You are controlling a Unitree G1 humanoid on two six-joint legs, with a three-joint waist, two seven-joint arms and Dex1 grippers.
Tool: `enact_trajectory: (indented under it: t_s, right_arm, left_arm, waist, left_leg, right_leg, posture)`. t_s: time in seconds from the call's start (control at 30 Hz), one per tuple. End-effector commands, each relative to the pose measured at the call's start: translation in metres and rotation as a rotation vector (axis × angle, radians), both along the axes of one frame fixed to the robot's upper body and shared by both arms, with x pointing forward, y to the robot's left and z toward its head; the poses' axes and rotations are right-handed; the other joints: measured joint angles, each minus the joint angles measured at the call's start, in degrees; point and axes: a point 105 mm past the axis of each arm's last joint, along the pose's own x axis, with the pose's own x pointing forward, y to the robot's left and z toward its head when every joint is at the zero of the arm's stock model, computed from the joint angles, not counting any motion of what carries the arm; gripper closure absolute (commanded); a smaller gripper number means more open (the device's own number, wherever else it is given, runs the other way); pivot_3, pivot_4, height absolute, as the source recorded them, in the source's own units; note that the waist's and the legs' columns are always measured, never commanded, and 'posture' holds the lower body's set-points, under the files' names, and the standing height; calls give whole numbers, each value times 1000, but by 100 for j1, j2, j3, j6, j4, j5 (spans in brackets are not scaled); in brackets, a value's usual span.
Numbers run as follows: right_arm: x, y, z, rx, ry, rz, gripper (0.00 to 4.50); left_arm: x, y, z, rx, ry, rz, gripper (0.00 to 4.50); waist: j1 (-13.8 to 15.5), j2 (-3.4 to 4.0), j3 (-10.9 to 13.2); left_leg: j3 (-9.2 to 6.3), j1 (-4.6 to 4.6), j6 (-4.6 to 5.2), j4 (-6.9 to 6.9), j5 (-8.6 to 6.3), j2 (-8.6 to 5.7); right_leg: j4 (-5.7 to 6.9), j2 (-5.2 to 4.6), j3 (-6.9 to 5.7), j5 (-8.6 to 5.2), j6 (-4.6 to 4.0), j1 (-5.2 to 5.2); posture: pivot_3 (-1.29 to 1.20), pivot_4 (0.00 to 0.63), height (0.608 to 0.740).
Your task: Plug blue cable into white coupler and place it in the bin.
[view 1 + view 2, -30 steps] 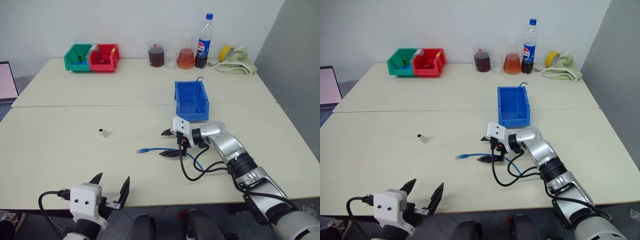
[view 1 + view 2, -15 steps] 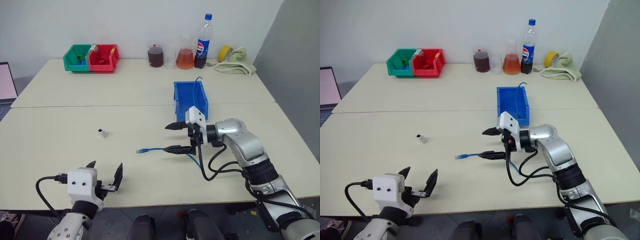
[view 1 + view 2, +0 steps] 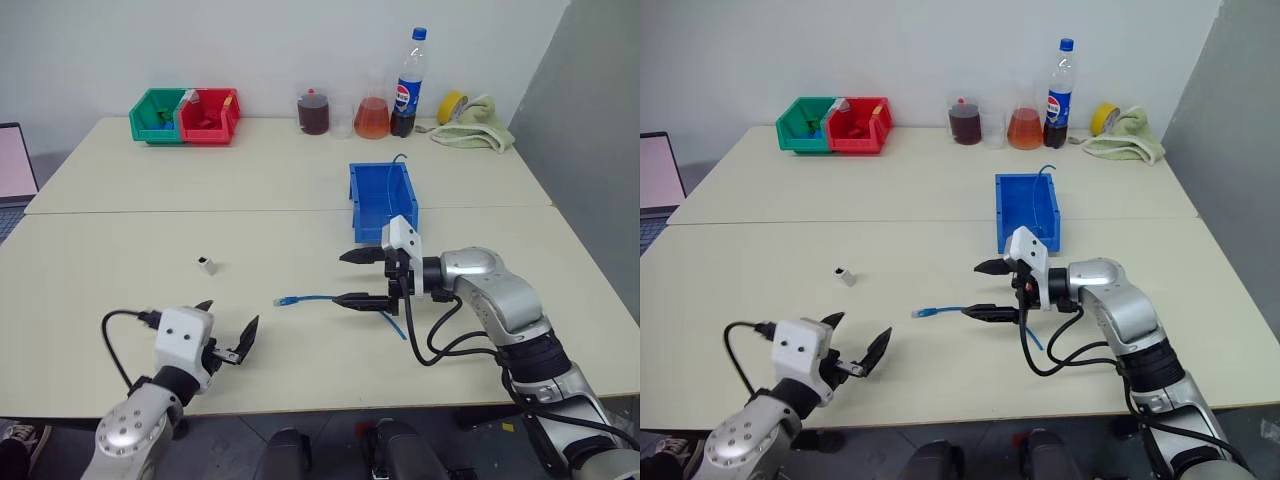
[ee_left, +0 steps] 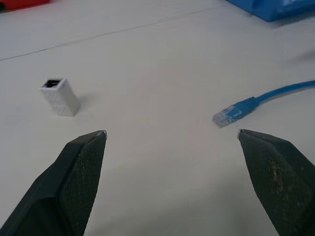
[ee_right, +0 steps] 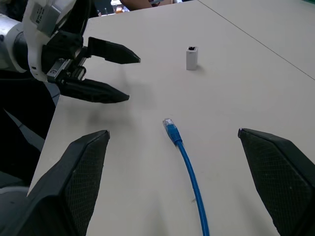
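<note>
Cable check for you: blue cable [image 3: 312,298] lies flat on the bench [image 3: 120,290], long axis crosswise, plug pointing toward your left, white coupler [image 3: 206,265] well apart. Both jaws spread, empty.

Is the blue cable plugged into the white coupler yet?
No. The blue cable's plug lies bare on the table, apart from the white coupler, whose socket is empty.

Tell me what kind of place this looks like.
Probably a lab or workshop test bench: a plain table holding small parts bins, flasks of coloured liquid, and a loose blue cable beside a white coupler.
</note>
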Motion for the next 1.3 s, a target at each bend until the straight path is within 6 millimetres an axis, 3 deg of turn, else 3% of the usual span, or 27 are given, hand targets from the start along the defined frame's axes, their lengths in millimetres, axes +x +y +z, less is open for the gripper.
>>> enact_trajectory:
  t_s: [0.03, 0.2, 0.3, 0.47, 0.7, 0.93, 1.3]
  right_arm:
    - [-8, -5, 13, 31, -7, 0, 47]
    - [-19, -12, 15, 43, 50, 6, 47]
    - [-24, -14, 16, 40, 61, 16, 47]
    - [-30, -23, 14, 8, 44, 14, 47]
    - [-35, -20, 15, 23, 38, -15, 47]
    - [-36, -22, 16, 25, 43, -46, 47]
    - [-32, -23, 16, 23, 35, -64, 47]
  left_arm:
    - [5, -7, 5, -3, 55, -174, 0]
    - [11, -11, 12, 28, 154, -471, 0]
    - [19, -6, 10, 84, 185, -550, 0]
    - [59, 9, 14, 187, 225, -696, 0]
    - [87, 5, 16, 218, 264, -816, 0]
    - [86, -9, 12, 240, 291, -939, 0]
    - [88, -14, -7, 273, 291, -951, 0]
  waist:
    - [2, 0, 0]
    - [9, 0, 0]
    - [12, 5, 2]
    - [102, 2, 6]
    - [115, 2, 6]
    - [115, 1, 6]
    - [126, 1, 5]
  left_leg:
    - [1, 0, 0, -1, 0, -1]
    - [-1, -2, 0, 0, 0, -1]
    - [-2, 1, 0, -2, 0, -1]
    - [-18, -16, -2, 0, 2, -1]
    - [5, -19, 2, 0, -1, -5]
    - [2, -25, 2, 0, -1, -4]
    - [-1, -24, 2, 5, 0, -4]
  right_leg:
    - [-1, -1, 1, 0, 0, 0]
    - [-1, -2, -1, 0, 0, -1]
    - [0, -1, -5, -2, -3, -1]
    - [-2, 4, -23, -2, -3, -11]
    - [-9, 1, -1, -1, -1, -12]
    - [-6, 1, -4, -2, -3, -18]
    - [-1, 1, -5, -1, -1, -17]
  posture:
    - [0, 150, 740]
    - [0, 150, 740]
    - [0, 150, 740]
    - [0, 150, 740]
    - [0, 150, 740]
    - [0, 150, 740]
    - [0, 150, 740]
